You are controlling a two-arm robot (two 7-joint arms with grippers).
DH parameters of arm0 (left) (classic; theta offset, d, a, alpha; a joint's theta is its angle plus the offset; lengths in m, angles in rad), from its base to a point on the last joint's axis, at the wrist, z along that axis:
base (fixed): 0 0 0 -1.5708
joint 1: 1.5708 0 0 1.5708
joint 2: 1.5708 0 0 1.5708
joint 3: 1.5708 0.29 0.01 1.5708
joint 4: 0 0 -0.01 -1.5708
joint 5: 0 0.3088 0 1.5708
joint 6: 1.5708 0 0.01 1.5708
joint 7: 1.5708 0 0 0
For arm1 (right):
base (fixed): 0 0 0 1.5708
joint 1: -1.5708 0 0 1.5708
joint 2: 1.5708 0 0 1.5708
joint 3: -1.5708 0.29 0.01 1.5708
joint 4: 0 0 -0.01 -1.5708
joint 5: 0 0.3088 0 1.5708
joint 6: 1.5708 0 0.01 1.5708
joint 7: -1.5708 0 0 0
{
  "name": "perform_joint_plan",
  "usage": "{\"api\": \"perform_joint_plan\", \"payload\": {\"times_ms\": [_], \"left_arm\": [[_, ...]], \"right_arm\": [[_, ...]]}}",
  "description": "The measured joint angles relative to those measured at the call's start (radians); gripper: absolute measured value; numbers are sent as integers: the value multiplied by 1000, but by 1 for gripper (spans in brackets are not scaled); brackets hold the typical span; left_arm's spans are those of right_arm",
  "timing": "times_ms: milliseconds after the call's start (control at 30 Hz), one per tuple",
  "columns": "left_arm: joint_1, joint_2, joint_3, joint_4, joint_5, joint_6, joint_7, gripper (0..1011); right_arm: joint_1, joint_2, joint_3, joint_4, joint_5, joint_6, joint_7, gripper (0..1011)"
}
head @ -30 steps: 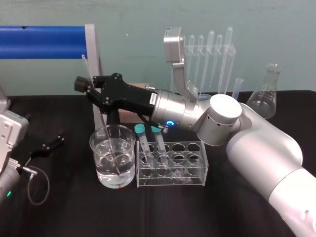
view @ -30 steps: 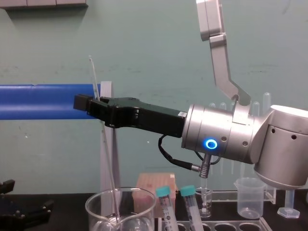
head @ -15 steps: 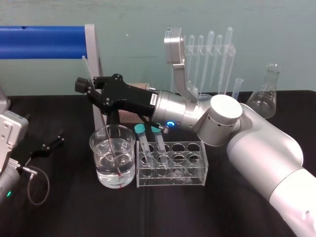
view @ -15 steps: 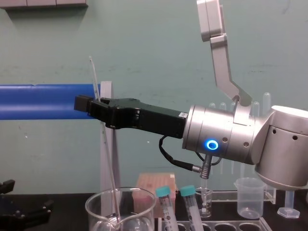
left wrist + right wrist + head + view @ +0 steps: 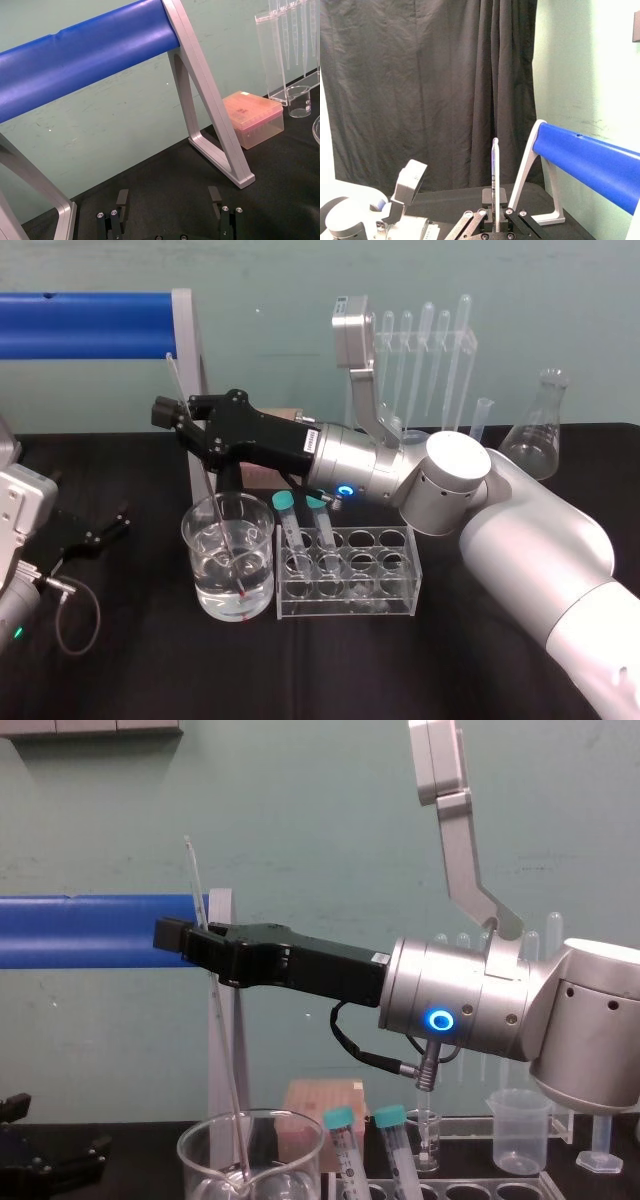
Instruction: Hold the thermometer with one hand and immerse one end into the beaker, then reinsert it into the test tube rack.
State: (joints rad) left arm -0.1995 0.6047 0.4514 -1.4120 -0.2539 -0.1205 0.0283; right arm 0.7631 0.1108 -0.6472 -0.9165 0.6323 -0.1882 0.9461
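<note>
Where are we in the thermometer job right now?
Grasp looks done: the right gripper is shut on the thermometer. In hand: the dip, its red tip underwater in the beaker. Left to do: lift it out and reinsert it into the test tube rack. The left gripper sits parked, open, at the far left.

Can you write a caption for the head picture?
Right gripper holds the thermometer tip-down in the beaker, beside the test tube rack.

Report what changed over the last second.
Nothing visibly changed. The right gripper keeps its jaws shut on the thermometer, whose red tip sits low inside the beaker, beside the test tube rack. The left gripper stays parked, open, on the table at the left.
</note>
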Motion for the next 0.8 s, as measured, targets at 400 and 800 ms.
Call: {"api": "perform_joint_plan", "payload": {"times_ms": [400,800], "left_arm": [[0,0,0,0,0,0,0,1008],[0,0,0,0,0,0,0,1008]], "right_arm": [[-2,2,0,-7,-1,3,-3,56],[-6,4,-4,-14,0,5,-7,56]]}}
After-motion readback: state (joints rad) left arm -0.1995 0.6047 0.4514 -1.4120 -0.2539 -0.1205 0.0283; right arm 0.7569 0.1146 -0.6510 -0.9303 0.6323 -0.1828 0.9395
